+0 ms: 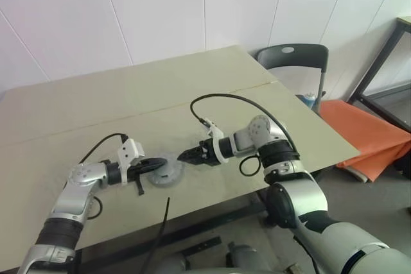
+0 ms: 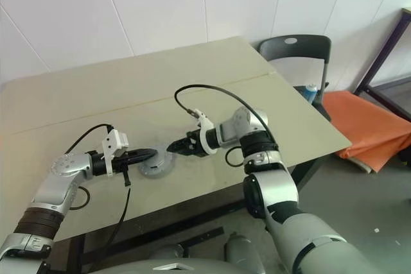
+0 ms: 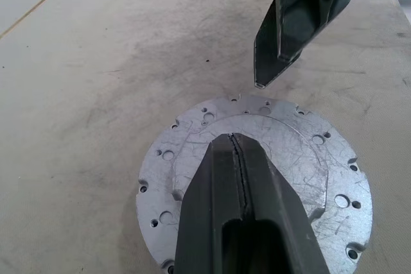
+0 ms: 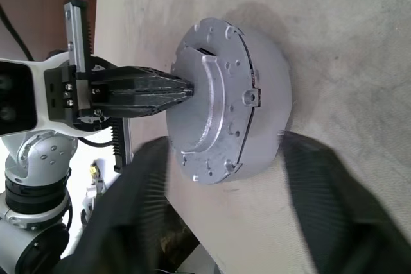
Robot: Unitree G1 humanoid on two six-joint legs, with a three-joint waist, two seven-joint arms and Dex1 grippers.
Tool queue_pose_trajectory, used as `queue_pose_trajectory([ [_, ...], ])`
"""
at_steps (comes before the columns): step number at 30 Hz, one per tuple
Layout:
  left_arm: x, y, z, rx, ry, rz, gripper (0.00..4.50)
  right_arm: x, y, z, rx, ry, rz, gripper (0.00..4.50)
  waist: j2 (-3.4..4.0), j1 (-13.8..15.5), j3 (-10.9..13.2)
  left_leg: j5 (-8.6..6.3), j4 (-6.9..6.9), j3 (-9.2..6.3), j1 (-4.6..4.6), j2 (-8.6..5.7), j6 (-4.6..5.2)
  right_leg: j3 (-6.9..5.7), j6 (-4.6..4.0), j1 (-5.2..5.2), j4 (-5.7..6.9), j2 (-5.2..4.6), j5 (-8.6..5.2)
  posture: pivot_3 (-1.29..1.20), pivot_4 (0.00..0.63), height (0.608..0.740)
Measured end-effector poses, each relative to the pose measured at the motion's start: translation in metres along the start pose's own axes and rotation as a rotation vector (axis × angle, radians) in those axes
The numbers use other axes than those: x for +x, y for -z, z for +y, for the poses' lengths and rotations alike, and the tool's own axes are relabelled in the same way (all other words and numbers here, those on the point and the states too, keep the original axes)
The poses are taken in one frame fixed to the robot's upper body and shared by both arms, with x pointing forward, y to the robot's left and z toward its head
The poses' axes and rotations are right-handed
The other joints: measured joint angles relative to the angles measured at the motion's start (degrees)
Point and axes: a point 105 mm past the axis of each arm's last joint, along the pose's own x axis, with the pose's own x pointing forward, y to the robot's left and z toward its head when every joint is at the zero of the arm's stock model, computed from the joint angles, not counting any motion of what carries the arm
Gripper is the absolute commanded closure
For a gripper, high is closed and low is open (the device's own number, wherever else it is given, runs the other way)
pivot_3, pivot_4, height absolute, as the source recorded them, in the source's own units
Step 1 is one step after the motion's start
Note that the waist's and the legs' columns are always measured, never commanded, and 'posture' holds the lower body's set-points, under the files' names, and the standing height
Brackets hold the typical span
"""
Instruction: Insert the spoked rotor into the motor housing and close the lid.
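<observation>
We find the lid (image 3: pixel 257 178) seated flat on top of the motor housing (image 4: pixel 266 94), the two forming one round silvery-grey assembly on the table (image 1: pixel 128 94), near its front edge and roughly midway between the two arms. The lid face shows a raised central plate and a ring of small holes around its rim. The windings are covered, and we cannot tell from these views whether the spoked rotor is inside.

The left gripper (image 3: pixel 236 142) reaches in from the left. Its two black fingers are pressed together with no gap, and their joined tip rests over the raised centre of the lid; nothing is held between them.

The right gripper (image 1: pixel 182 155) comes in from the right, pointing left and slightly downward. Its fingers (image 4: pixel 334 203) stand apart, and in the right wrist view the assembly lies beyond the gap between them. Its tip sits just beside the right edge of the assembly, apart from it and empty.

Beyond the far right corner of the table we note a dark chair (image 1: pixel 295 59).
</observation>
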Motion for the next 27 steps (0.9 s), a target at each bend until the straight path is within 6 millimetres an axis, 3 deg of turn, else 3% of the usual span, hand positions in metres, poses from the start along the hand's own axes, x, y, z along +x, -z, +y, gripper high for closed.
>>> queue_pose_trajectory([
  [3, 0.000, 0.000, 0.000, 0.000, 0.001, 0.001, 4.50, 0.001, 0.003, 0.002, -0.004, -0.008, 0.020, 0.07, 0.00, -0.02, 0.00, 0.00, 0.00, 0.00, 0.00, 0.00, 0.00, 0.00, 0.00, 0.00, 0.00, 0.00, 0.00, 0.00, 0.000, 0.740],
  [12, -0.001, 0.000, -0.001, 0.002, 0.001, 0.002, 4.50, 0.013, 0.013, -0.004, 0.028, 0.039, 0.039, 0.07, 0.01, -0.02, -0.01, 0.00, -0.01, 0.00, -0.02, -0.01, 0.00, 0.00, 0.00, -0.03, -0.01, -0.04, 0.00, 0.00, 0.000, 0.740],
  [27, -0.005, 0.002, -0.001, -0.005, -0.002, 0.017, 4.50, 0.033, 0.016, 0.007, -0.008, 0.070, 0.054, 0.07, 0.06, -0.19, -0.06, 0.00, -0.07, -0.03, 0.04, 0.08, 0.00, 0.00, -0.02, -0.03, -0.01, 0.06, -0.01, 0.00, 0.000, 0.740],
])
